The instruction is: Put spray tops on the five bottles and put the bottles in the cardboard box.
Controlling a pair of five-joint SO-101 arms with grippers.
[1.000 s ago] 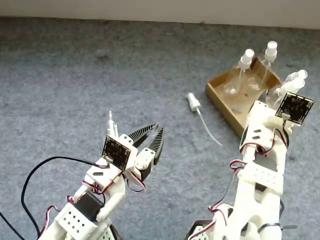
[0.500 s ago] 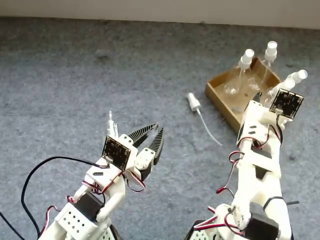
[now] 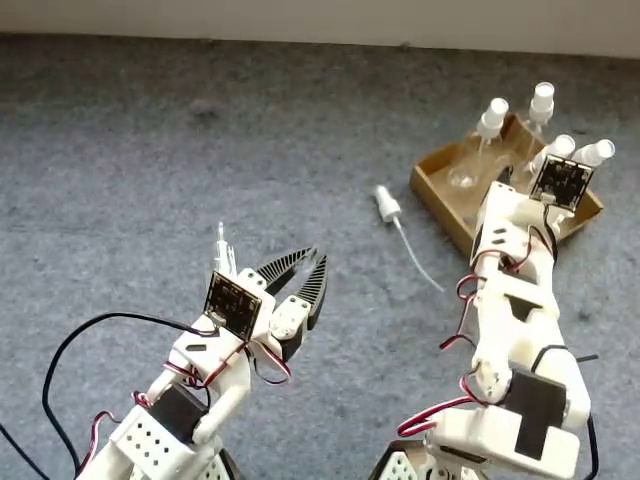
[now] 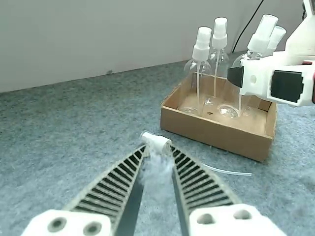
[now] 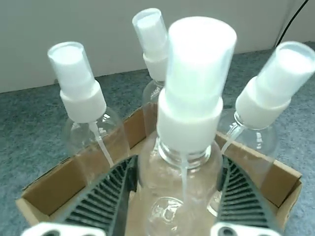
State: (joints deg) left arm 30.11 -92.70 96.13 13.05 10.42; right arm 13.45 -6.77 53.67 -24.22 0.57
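High view: left gripper (image 3: pixel 317 257), narrowly parted, holds nothing; a loose top (image 3: pixel 387 206) lies ahead of it, apart; left wrist view: the top (image 4: pixel 156 143) sits beyond its tips; right wrist view: right gripper (image 5: pixel 177 167) clasps a bottle (image 5: pixel 183 147) (three others (image 5: pixel 81 98) behind) inside the box (image 5: pixel 54 191).

The left gripper (image 4: pixel 157 152), jaws parted, points at a loose spray top (image 4: pixel 155 142), capped bottles (image 4: pixel 200 73) standing in the cardboard box (image 4: pixel 216 133) beyond

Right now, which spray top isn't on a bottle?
The spray top lying alone on the carpet beside the box. The other four are fitted on bottles in the box.
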